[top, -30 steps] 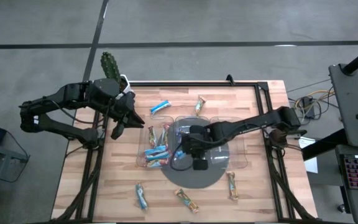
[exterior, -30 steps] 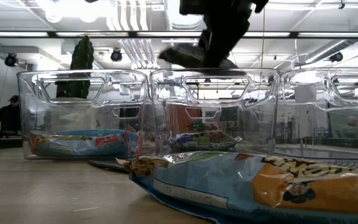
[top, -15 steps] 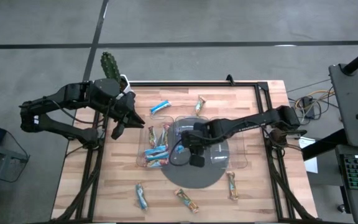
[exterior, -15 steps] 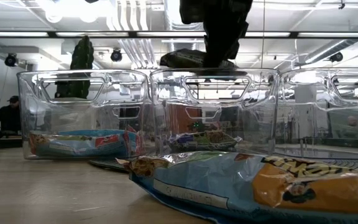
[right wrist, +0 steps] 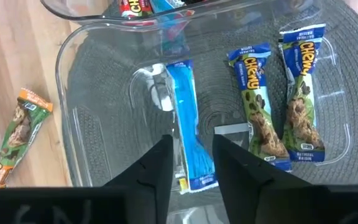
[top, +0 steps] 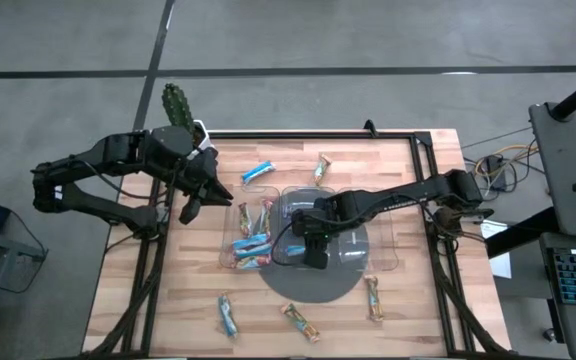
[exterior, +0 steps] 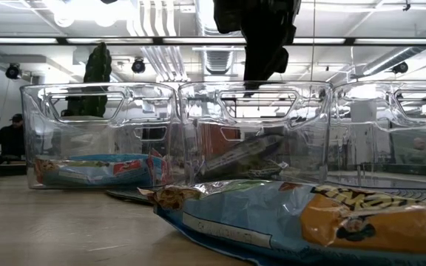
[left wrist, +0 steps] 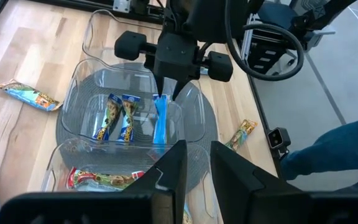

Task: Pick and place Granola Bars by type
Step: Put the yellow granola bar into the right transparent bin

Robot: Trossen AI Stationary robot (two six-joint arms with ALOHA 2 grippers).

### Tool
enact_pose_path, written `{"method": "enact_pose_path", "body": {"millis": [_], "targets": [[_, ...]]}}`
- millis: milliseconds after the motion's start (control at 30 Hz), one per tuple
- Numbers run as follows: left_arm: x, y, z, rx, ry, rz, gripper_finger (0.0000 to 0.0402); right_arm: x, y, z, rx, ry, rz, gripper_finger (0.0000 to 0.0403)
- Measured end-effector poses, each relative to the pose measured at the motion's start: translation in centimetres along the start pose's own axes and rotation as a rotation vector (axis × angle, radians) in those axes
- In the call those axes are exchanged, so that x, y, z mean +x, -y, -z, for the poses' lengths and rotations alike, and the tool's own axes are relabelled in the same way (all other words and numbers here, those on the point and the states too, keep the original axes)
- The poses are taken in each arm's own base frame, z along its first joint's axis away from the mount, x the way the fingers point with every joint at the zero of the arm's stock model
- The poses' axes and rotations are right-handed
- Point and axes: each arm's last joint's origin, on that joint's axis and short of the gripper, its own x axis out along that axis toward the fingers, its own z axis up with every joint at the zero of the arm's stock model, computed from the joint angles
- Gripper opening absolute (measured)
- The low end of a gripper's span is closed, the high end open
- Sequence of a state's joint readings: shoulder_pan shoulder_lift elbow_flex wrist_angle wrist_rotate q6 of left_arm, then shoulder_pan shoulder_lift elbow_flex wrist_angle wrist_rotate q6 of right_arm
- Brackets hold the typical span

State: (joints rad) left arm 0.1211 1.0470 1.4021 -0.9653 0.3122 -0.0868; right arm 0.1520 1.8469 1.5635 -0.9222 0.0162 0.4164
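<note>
- Left gripper (top: pixel 200 190) is being held above the table's left rear, beside the cactus (top: pixel 176 103), well apart from the clear tray (top: pixel 386 262); in its own wrist view its fingers are seen with a narrow gap and nothing between them, so it is being read as apart and idle.
- Left compartment of the tray is being filled with a pile of blue and red-wrapped Granola Bars (top: pixel 252 244).
- Loose bars are lying on the wood: a blue one (top: pixel 258 172) and a gold one (top: pixel 322 168) behind the tray, and three in front (top: pixel 227 315), (top: pixel 301 322), (top: pixel 373 297).
- Right gripper (top: pixel 308 238) is being held over the middle compartment, fingers parted and empty in both wrist views.
- Blue bar (right wrist: pixel 190 151) is lying right under that gripper, seemingly tilted against the compartment wall, long axis in line with the gap between the fingers.
- Two Chewy bars (right wrist: pixel 257 96), (right wrist: pixel 303 93) are lying flat beside it, parallel, in the same compartment.
- Right arm is judged to be the nearer one for any bar in front; the front-right gold bar lies toward its side.
</note>
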Motion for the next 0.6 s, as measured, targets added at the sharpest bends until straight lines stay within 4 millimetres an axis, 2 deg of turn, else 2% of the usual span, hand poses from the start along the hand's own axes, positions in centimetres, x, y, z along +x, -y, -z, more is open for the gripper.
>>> {"method": "enact_pose_path", "body": {"millis": [333,467,600], "targets": [[0.0,0.0,0.0,0.003,-0.001,0.0,0.0055,0.0,-0.1,-0.2,-0.033,0.022,0.001,0.0128],[0.0,0.0,0.0,0.012,0.0,0.0,0.005,-0.4,-0.1,-0.3,-0.09,0.036,-0.004,0.0118],[-0.1,0.0,0.0,0.037,0.001,0.001,0.0015,-1.9,-0.2,-0.6,-0.149,0.083,-0.019,0.0099]]}}
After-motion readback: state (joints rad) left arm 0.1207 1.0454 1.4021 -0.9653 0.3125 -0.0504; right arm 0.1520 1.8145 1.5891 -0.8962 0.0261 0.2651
